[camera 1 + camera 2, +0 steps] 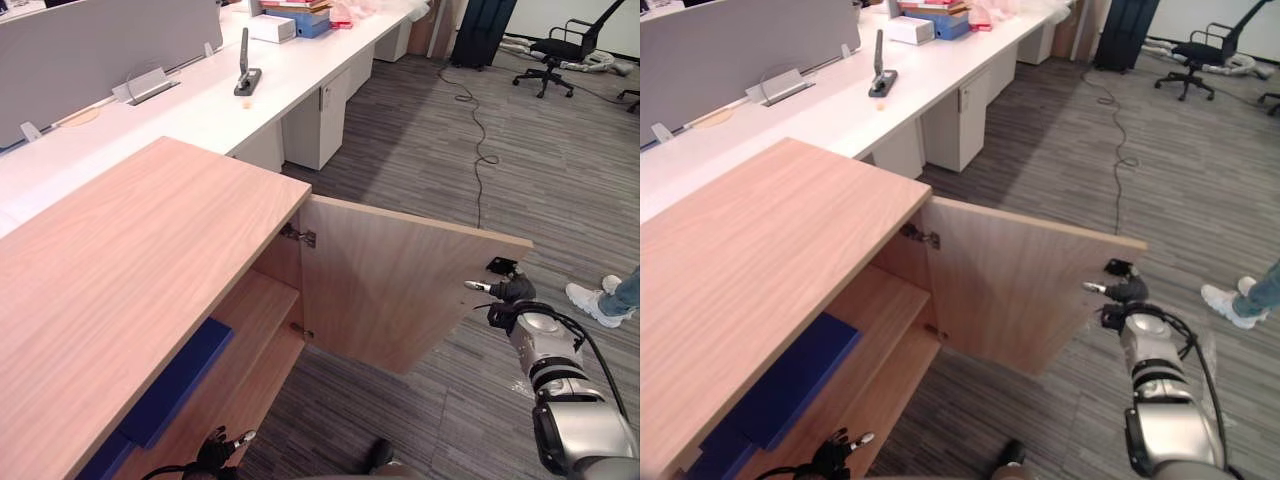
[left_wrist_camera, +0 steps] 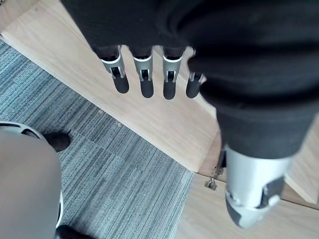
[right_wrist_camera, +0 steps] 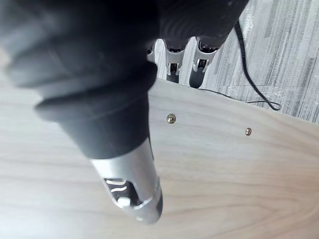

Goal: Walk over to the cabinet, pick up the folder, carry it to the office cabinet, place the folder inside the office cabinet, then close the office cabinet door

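**Hidden or unclear**
- Folder: its far side is tucked under the cabinet top and its lower end is cut off by the frame. No label or fastening can be made out.
- Right hand: in its wrist view the fingers pass the door's free edge, so their contact with the outer face cannot be seen.
- Left hand: low at the frame edge in the head views, partly cut off.
- Person: two white shoes and a jeans cuff show at the right edge.

**Task item**
- Folder: deep blue, flat and rectangular. It lies inside the office cabinet on the shelf, well back from the shelf's front edge.
- Office cabinet door: light wood, swung wide open on hinges. Two small screws show on its inner face.

**Hands**
- Right hand: at the door's outer edge, fingers extended straight, thumb stretched along the inner face. Nothing is gripped.
- Left hand: fingers hang straight in a loose row and hold nothing. It is in front of the cabinet's lower board, above the carpet.

**Surroundings**
- Long white desk with a grey partition stands behind the cabinet.
- Black office chair is far off on the striped carpet.
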`<state>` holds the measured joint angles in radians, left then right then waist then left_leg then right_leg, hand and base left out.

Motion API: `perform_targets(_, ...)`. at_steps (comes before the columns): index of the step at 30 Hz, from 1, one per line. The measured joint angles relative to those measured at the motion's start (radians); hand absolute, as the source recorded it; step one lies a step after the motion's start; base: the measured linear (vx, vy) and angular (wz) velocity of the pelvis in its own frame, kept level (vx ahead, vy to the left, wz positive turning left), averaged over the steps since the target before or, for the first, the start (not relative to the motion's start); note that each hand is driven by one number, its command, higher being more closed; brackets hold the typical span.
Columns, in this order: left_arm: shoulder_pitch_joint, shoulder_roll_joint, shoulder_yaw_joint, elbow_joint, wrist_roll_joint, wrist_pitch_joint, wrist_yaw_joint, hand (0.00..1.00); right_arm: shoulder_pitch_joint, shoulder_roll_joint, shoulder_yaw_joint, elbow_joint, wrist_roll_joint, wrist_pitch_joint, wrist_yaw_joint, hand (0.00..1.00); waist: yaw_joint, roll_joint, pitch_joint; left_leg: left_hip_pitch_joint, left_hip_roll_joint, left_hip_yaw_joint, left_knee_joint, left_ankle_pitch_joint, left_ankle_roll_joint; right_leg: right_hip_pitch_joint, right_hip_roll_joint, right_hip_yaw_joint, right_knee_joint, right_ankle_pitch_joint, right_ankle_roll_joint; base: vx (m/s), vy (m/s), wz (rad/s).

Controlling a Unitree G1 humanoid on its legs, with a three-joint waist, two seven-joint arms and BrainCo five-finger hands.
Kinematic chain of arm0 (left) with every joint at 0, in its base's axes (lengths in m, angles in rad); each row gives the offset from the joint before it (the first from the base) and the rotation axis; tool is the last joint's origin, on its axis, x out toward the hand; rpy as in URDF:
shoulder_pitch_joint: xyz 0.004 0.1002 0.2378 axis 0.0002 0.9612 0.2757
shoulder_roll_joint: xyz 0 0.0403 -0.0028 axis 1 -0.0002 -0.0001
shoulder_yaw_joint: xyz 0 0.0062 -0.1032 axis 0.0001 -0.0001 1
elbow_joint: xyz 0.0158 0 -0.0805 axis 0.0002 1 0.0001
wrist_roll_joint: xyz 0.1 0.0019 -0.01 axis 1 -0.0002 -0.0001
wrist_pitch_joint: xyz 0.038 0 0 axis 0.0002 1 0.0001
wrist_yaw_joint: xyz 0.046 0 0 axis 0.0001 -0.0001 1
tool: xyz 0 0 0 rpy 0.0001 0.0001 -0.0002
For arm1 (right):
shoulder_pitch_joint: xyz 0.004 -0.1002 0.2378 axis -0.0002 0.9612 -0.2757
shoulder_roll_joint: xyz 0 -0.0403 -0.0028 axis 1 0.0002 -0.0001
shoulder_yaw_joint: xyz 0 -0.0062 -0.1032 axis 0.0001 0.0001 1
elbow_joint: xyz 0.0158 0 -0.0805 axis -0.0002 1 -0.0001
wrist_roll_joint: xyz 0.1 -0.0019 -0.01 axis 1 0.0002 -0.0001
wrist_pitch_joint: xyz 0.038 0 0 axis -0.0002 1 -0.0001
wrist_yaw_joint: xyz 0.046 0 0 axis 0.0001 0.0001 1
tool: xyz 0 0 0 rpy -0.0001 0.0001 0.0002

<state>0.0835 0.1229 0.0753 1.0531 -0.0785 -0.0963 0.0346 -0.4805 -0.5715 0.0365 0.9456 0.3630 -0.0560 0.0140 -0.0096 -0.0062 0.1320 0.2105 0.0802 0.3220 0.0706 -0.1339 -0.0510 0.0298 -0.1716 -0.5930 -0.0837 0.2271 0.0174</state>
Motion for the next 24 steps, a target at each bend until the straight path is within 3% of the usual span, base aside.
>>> perform_targets(9,0.003,0.011,0.025,0.042,0.039,-0.010,-0.021,0.00,0.213,-0.138,0.210,-0.474,0.050,0.006,0.061,0.00,-0.055,0.000,-0.001,0.003,0.065,0.034,0.009,0.002,-0.032,-0.015,0.068,0.021,0.000,-0.034,-0.026,-0.04,-0.057,-0.16)
perform_targets(13,-0.004,0.018,0.026,0.064,0.063,-0.011,-0.022,0.00,0.218,-0.180,0.397,-0.554,-0.086,0.006,0.111,0.00,-0.055,-0.003,-0.003,0.008,0.092,0.054,0.009,0.011,-0.045,-0.023,0.102,0.037,0.000,-0.050,-0.045,-0.04,-0.078,-0.17)
perform_targets(16,-0.026,0.020,0.042,0.087,0.084,-0.009,-0.018,0.00,0.210,-0.210,0.734,-0.669,-0.288,-0.013,0.249,0.00,-0.047,-0.016,-0.011,0.003,0.111,0.057,0.010,0.026,-0.047,-0.030,0.126,0.043,0.000,-0.061,-0.059,-0.07,-0.085,-0.10)
perform_targets(17,-0.030,0.018,0.047,0.086,0.085,-0.009,-0.018,0.00,0.209,-0.202,0.773,-0.688,-0.312,-0.024,0.255,0.00,-0.042,-0.018,-0.013,0.001,0.112,0.056,0.010,0.029,-0.045,-0.032,0.127,0.042,0.000,-0.061,-0.060,-0.08,-0.061,0.03)
perform_targets(21,-0.049,0.002,0.065,0.083,0.092,-0.008,-0.016,0.00,0.212,-0.052,0.986,-0.711,-0.494,-0.097,0.406,0.00,0.005,-0.035,-0.045,-0.034,0.110,0.009,0.007,0.026,-0.027,-0.046,0.126,0.016,0.000,-0.062,-0.061,-0.08,-0.049,0.19)
perform_targets(22,-0.049,-0.003,0.079,0.079,0.091,-0.007,-0.016,0.00,0.215,0.047,0.976,-0.690,-0.531,-0.099,0.406,0.00,0.008,-0.036,-0.045,-0.044,0.104,-0.011,0.003,0.027,-0.025,-0.049,0.118,-0.001,0.002,-0.062,-0.061,-0.06,-0.034,0.41)
perform_targets(23,-0.050,-0.005,0.083,0.078,0.092,-0.006,-0.016,0.00,0.208,0.082,0.975,-0.677,-0.552,-0.103,0.406,0.00,0.011,-0.036,-0.046,-0.047,0.101,-0.019,0.002,0.027,-0.025,-0.049,0.112,-0.007,0.005,-0.062,-0.061,-0.05,0.014,0.46)
perform_targets(24,-0.049,-0.008,0.095,0.074,0.092,-0.003,-0.016,0.00,0.191,0.083,0.986,-0.671,-0.612,-0.147,0.459,0.00,0.023,-0.040,-0.044,-0.052,0.091,-0.040,0.002,0.027,-0.025,-0.050,0.098,-0.019,0.020,-0.062,-0.061,-0.03,0.034,0.35)
